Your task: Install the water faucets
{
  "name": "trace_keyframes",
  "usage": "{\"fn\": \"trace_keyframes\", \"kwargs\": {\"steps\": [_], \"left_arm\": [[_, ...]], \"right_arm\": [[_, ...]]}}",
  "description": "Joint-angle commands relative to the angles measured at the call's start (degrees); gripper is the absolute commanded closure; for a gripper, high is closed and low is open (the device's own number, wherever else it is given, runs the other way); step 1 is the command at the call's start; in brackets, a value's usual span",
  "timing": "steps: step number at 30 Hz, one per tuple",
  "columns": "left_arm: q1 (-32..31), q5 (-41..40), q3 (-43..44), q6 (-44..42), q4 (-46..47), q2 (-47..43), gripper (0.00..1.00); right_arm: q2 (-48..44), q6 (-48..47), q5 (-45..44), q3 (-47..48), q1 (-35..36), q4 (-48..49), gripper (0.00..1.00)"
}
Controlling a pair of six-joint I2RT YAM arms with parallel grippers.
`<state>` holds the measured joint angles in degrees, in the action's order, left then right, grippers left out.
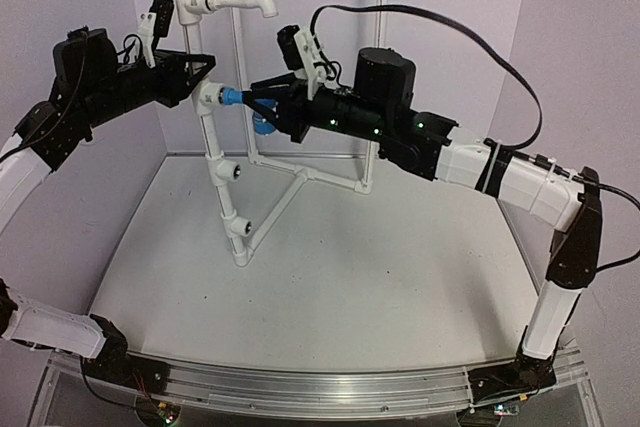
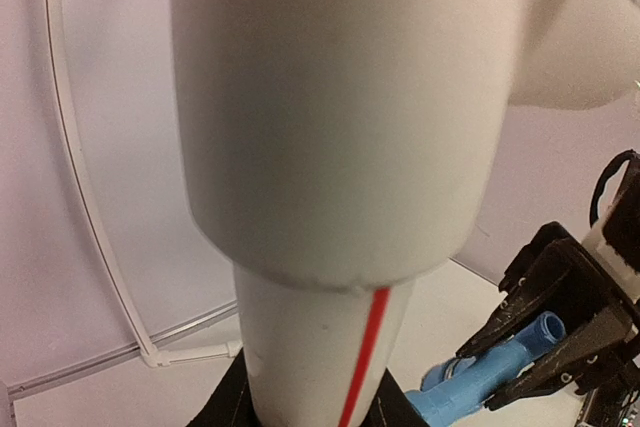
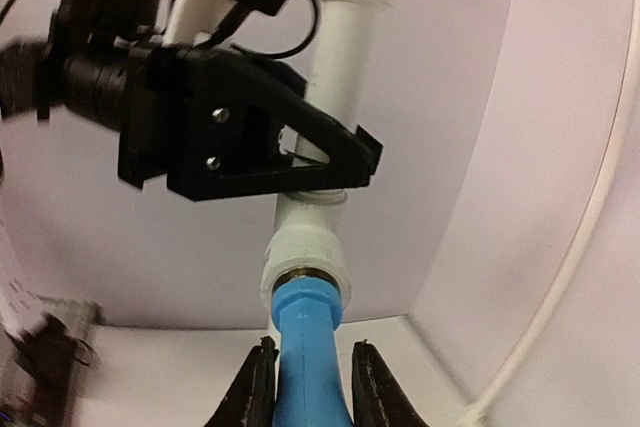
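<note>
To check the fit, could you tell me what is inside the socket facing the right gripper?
The blue faucet enters the socket, a brass-coloured ring at its mouth; the right gripper grips the faucet. The socket wall hides how deep it goes.

**Pale table carries a white pipe frame**

A pale grey table [image 1: 400, 267] fills the middle of the top view, closed in by pale walls at the back and on both sides. A white pipe frame [image 1: 222, 182] stands on it, left of centre. Its floor pipes meet at a joint [image 1: 303, 175] and spread to feet at the near left, the back and the right. An aluminium rail [image 1: 320, 379] runs along the near edge, with an arm base towards each end.
</note>
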<state>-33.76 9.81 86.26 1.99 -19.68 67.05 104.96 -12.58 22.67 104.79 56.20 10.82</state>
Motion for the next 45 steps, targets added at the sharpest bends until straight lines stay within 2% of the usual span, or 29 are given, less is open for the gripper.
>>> {"fn": "trace_keyframes", "kwargs": {"steps": [1,4,6,8,10,11,13,14,16,19,21,23,27,34,37,42,45], "left_arm": [[-1.0,4.5,-1.7,8.2,-15.3,2.1,1.0],[-1.1,4.4,-1.8,8.1,-15.3,1.9,1.0],[-1.0,4.4,-1.8,8.0,-15.3,1.9,1.0],[-1.0,4.5,-1.9,8.1,-15.3,1.7,1.0],[-1.0,4.5,-1.9,8.2,-15.3,1.5,1.0],[-1.0,4.6,-2.0,8.2,-15.3,1.5,1.0],[-1.1,4.5,-1.9,8.3,-15.3,1.3,1.0],[-1.1,4.6,-1.9,8.2,-15.3,1.3,1.0],[-1.1,4.6,-1.8,8.2,-15.4,1.2,1.0],[-1.1,4.6,-1.6,8.2,-15.7,1.3,1.0],[-1.0,4.6,-1.4,8.2,-15.8,1.3,1.0],[-1.0,4.6,-1.4,8.2,-15.9,1.3,1.0],[-1.1,4.6,-1.1,8.3,-16.0,1.6,1.0],[-1.0,4.6,-1.0,8.1,-16.1,1.8,1.0],[-1.0,4.4,-0.9,8.1,-16.3,1.8,1.0],[-1.0,4.4,-0.8,8.2,-16.4,1.8,1.0],[-1.1,4.3,-0.9,8.2,-16.5,1.7,1.0]], "right_arm": [[3.9,54.0,9.3,8.5,-1.1,3.1,1.0],[5.3,74.0,13.8,10.6,-1.9,7.0,1.0],[4.3,82.0,15.5,8.5,-3.0,13.7,0.97],[1.7,87.4,15.1,3.2,-4.9,19.7,0.9],[-1.7,86.1,13.5,-2.1,-6.8,23.9,0.74],[-4.0,82.9,12.7,-4.4,-7.5,24.5,0.69],[-8.6,68.6,10.4,-9.0,-8.4,24.1,0.57],[-11.3,58.5,9.4,-11.4,-8.4,22.9,0.47],[-15.5,36.9,9.1,-14.6,-8.0,18.4,0.35],[-17.5,-3.4,12.3,-14.3,-7.6,6.0,0.32],[-17.2,-20.5,10.3,-12.0,-6.9,-2.1,0.3],[-16.6,-31.7,6.5,-10.0,-6.0,-5.9,0.26],[-16.7,-53.8,5.4,-11.5,-3.7,-7.1,0.2],[-12.4,-79.2,-3.5,-9.7,1.1,-8.7,0.14],[-10.3,-85.8,-7.3,-9.0,2.3,-8.2,0.13],[-7.2,-84.9,-9.2,-9.3,3.5,1.8,0.18],[-5.5,-81.7,-10.6,-9.3,4.0,5.2,0.29]]}}
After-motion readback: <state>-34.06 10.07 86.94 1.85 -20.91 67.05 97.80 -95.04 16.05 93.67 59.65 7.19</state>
